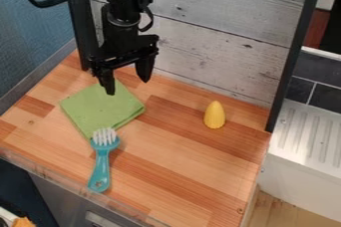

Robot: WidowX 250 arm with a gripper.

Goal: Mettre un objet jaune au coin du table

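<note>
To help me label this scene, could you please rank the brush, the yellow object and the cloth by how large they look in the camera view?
1. Cloth, the largest
2. Brush
3. Yellow object, the smallest

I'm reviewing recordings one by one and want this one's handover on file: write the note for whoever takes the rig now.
Gripper: open, holding nothing, above the green cloth.
Job's thing: the yellow cone-shaped object stands upright toward the table's right rear, short of that corner.
Nearby: teal brush, bristles by the cloth's front edge.
Done: no corner placement.
Left: grasp the yellow object, set it at a corner; which one isn't specified.
</note>
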